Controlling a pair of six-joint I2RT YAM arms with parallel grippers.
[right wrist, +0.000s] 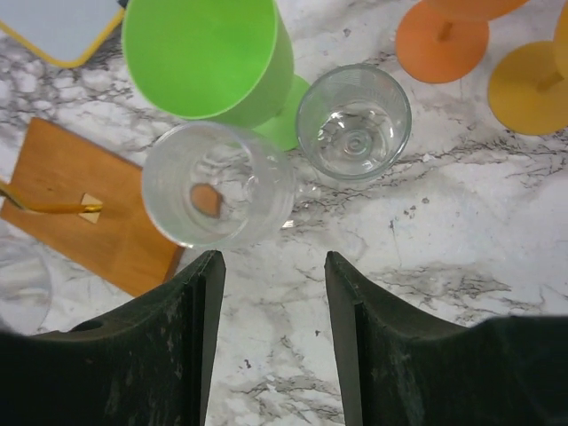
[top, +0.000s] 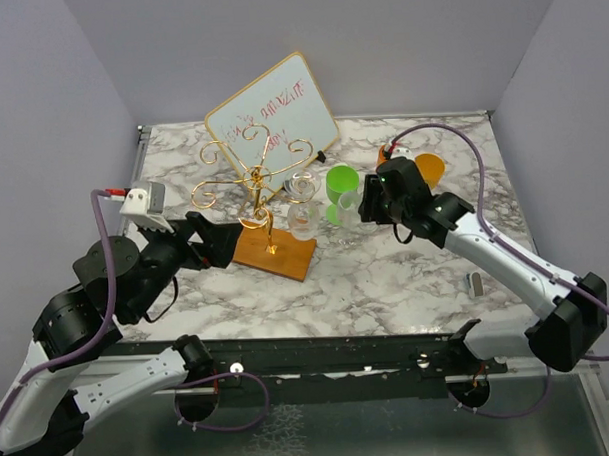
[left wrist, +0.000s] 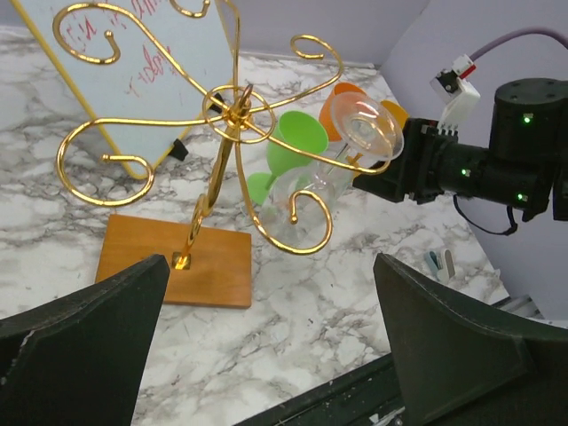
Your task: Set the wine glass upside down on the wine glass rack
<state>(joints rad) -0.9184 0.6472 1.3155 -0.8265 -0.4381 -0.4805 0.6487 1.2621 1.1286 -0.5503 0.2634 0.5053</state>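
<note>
The wine glass rack [top: 255, 175] is gold wire on a brown wooden base [top: 277, 253], and it also shows in the left wrist view [left wrist: 232, 111]. A clear wine glass [left wrist: 366, 129] hangs upside down and tilted, its foot at a curled arm and its bowl [top: 302, 223] below. My right gripper [top: 366, 204] stands open just right of that foot, with nothing between its fingers [right wrist: 273, 259]. From above, the glass bowl [right wrist: 217, 182] lies ahead of its left finger. My left gripper [left wrist: 271, 266] is wide open and empty, high up to the left of the base [left wrist: 177, 266].
A tilted whiteboard [top: 275, 104] stands behind the rack. A green glass [top: 341, 182], an upright clear glass [right wrist: 353, 120], an orange glass [top: 430, 169] and a yellow foot [right wrist: 532, 89] crowd the table right of the rack. A small grey object [top: 477, 282] lies near the right arm.
</note>
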